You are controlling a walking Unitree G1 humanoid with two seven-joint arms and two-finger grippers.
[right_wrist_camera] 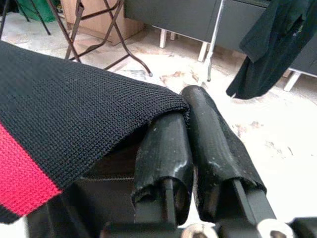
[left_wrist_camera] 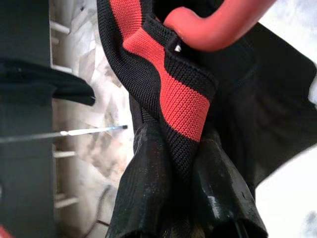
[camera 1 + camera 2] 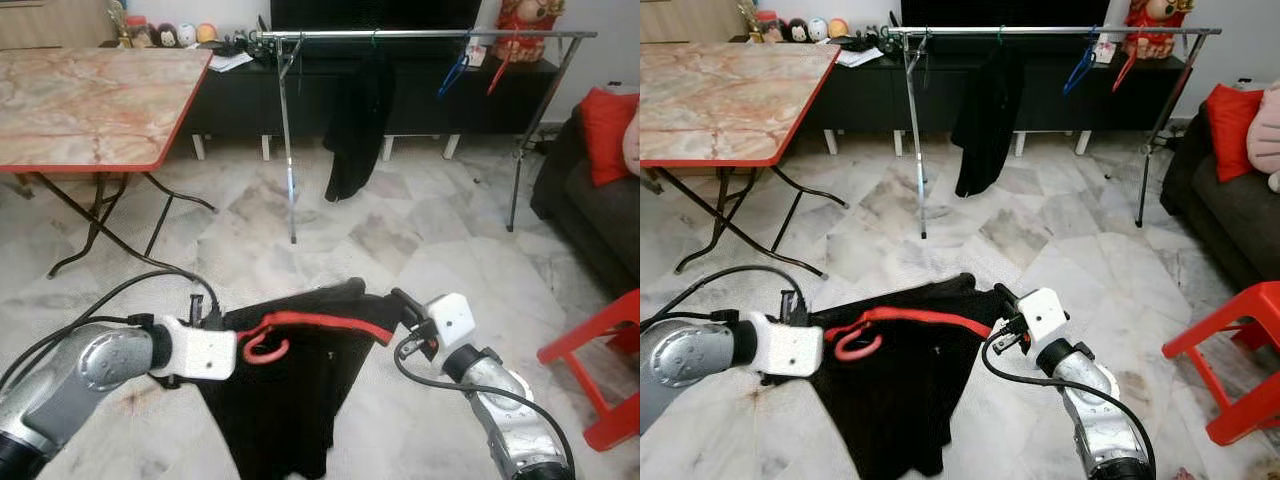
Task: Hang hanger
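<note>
A black garment (image 3: 290,400) with a red neckband, on a red hanger (image 3: 265,348), is stretched between both grippers above the marble floor (image 3: 420,250). The left gripper (image 2: 173,163) has its jaws clamped on the collar; the right gripper (image 1: 190,134) has its jaws pinched on the garment's edge. Most of the hanger is hidden inside the cloth. At 12 o'clock stands a clothes rail (image 3: 420,35) carrying a dark garment (image 3: 355,125); a marble-topped table (image 3: 90,95) sits at 10 o'clock, a red stool (image 3: 600,370), cut off, at 3 o'clock.
</note>
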